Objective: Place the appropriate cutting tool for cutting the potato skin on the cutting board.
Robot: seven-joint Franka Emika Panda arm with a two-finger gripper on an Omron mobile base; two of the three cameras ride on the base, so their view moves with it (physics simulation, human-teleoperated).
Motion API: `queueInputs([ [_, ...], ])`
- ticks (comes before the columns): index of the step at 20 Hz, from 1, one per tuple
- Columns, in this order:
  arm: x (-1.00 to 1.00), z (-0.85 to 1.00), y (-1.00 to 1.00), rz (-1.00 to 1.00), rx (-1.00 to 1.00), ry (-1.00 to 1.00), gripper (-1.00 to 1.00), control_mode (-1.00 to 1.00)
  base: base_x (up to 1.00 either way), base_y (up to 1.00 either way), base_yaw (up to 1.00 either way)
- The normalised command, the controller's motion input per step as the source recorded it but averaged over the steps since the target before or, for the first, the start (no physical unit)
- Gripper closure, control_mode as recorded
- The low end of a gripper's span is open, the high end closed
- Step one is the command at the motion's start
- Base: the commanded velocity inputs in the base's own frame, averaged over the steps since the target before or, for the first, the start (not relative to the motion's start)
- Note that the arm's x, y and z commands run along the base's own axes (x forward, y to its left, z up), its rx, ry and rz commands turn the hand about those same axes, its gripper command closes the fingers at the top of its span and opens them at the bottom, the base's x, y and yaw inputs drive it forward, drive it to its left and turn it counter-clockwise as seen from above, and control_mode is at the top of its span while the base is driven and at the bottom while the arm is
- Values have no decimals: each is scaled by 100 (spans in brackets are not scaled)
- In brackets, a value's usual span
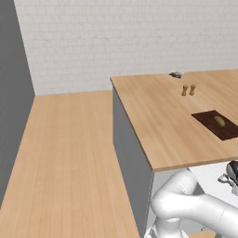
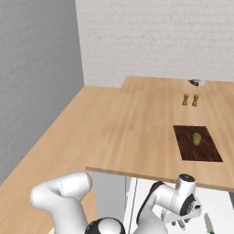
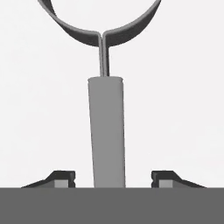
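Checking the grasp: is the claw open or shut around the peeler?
Open. In the hand view the claw has its two fingertips standing apart on either side of the peeler handle, with gaps, not touching it.

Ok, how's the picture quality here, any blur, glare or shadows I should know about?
Left base view: flat, even light, soft and low on detail, the potato just a smudge on the cutting board. Right base view: the same softness, no glare. Hand view: crisp; the peeler stands sharp against plain white, between the spread fingertips.
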Motion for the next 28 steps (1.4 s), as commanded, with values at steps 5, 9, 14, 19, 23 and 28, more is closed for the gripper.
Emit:
queueInputs([
  [5, -24, 0, 3, 6, 0, 0, 100, -100, 0, 0, 0],
  [9, -60, 70, 0, 13, 0, -8, 100, -100, 0, 0, 0],
  [14, -61, 100, -2, 14, 0, -9, 100, -100, 0, 0, 0],
  [19, -37, 100, -1, 15, 0, -5, 100, -100, 0, 0, 0],
  [23, 0, 100, -5, 10, 6, -4, 100, -100, 0, 0, 0],
  [28, 39, 100, -21, 3, 6, -4, 100, -100, 0, 0, 0],
])
